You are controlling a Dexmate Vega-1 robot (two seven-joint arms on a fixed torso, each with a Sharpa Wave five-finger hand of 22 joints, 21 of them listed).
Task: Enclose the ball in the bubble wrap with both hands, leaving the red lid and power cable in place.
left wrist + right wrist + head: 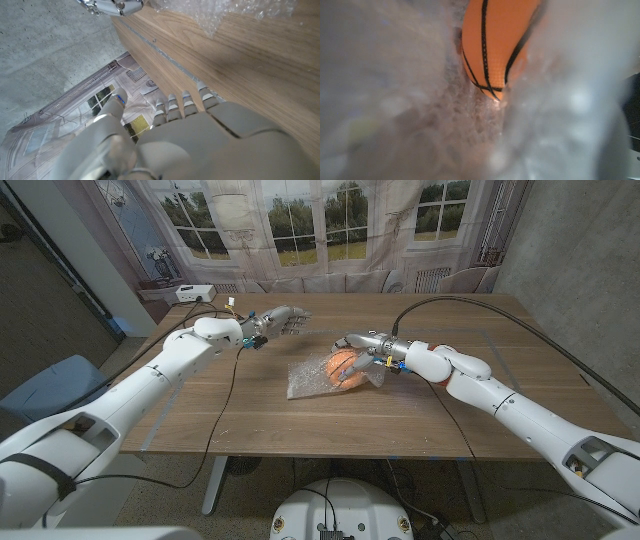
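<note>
Already the right hand grips bubble wrap against the ball; the left hand, released, hovers well apart beyond the ball.

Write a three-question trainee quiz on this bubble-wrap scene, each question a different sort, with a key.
1. True or false: the left hand is gripping the bubble wrap.
2. Multiple choice: the ball is (A) green and bare on the table, (B) orange with black lines and partly wrapped, (C) white and held up in the air.
3. Fill in: the hand that is at the ball and the wrap is the robot's ____ hand.

Key: 1 false, it is held above the table, fingers apart, away from the wrap; 2 B; 3 right.
</note>
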